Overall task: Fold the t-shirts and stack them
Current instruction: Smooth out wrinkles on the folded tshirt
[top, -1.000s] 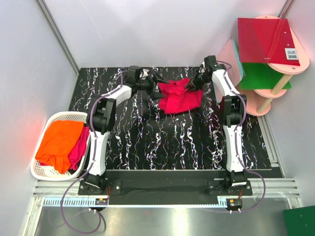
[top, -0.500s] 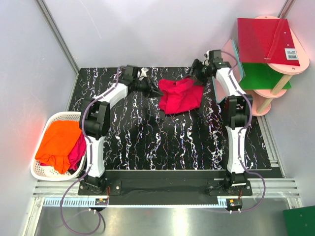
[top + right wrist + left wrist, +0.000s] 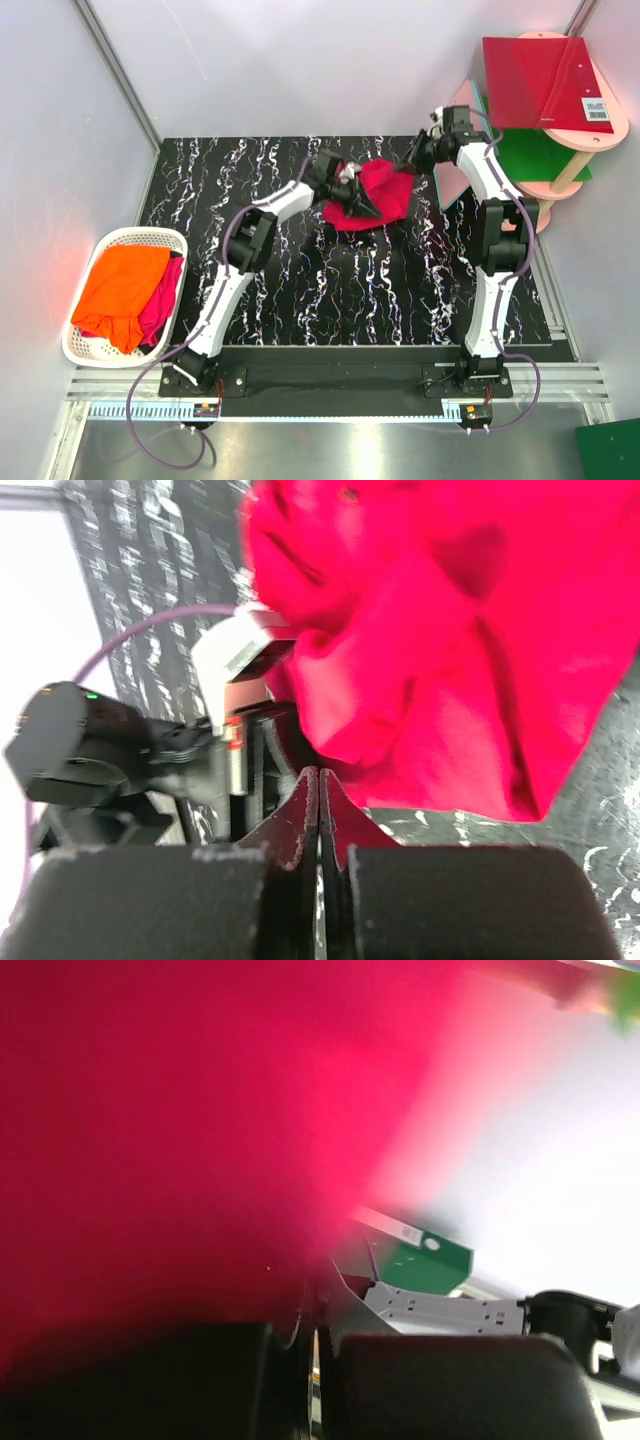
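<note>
A crimson t-shirt (image 3: 385,190) lies crumpled at the back middle of the black marbled table (image 3: 330,290). My left gripper (image 3: 366,204) is over its left half, shut and empty. In the left wrist view, blurred red t-shirt cloth (image 3: 150,1110) covers most of the frame and the left gripper's (image 3: 315,1305) jaws are pressed together under it. My right gripper (image 3: 416,165) is shut at the shirt's far right corner. In the right wrist view the right gripper's (image 3: 320,775) tips are shut, empty, above the t-shirt's (image 3: 450,630) edge. An orange t-shirt (image 3: 120,285) and a pinkish-red one (image 3: 163,300) fill the basket.
A white basket (image 3: 75,350) sits off the table's left edge. At the back right, a pink stand (image 3: 545,205) carries a red board (image 3: 535,80) and a green board (image 3: 530,155). A pink square board (image 3: 462,115) leans close behind my right gripper.
My left gripper shut at the shirt's left edge and swung right over the shirt. My right gripper shut and drew back to the right, toward the stand.
</note>
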Robot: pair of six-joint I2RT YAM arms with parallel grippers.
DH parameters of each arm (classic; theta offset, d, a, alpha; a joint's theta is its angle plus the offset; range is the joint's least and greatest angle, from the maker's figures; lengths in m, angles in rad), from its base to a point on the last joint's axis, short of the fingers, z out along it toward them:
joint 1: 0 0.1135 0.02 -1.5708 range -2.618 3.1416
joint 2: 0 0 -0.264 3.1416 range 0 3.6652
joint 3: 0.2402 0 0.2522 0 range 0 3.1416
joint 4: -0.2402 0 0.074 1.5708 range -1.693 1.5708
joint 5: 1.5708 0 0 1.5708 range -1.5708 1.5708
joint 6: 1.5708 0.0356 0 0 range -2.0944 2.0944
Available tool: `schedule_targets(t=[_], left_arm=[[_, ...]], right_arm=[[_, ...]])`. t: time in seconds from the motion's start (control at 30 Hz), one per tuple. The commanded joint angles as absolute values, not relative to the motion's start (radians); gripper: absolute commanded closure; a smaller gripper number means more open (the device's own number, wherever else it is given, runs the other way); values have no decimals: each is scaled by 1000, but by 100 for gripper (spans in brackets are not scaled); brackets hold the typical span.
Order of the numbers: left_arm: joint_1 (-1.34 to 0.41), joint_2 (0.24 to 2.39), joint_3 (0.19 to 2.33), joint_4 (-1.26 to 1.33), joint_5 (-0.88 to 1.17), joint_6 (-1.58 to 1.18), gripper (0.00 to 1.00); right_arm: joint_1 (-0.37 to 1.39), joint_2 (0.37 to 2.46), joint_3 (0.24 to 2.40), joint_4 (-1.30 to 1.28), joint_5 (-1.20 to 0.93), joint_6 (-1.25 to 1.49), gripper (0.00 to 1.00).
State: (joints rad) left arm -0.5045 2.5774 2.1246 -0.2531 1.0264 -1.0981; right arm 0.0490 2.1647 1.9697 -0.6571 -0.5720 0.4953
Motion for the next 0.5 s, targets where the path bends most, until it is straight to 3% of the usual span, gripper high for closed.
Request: schedule_targets(t=[0.0, 0.3, 0.47], left_arm=[[-474, 2614, 2130, -38, 1059, -1312, 100], [-341, 2674, 2229, 113, 806, -1374, 100], [-302, 2766, 2336, 200, 804, -1477, 100]], right_arm=[[26, 2218, 1959, -692, -649, 499, 100], [26, 2238, 1925, -709, -680, 492, 100], [32, 2298, 1947, -707, -690, 477, 99]])
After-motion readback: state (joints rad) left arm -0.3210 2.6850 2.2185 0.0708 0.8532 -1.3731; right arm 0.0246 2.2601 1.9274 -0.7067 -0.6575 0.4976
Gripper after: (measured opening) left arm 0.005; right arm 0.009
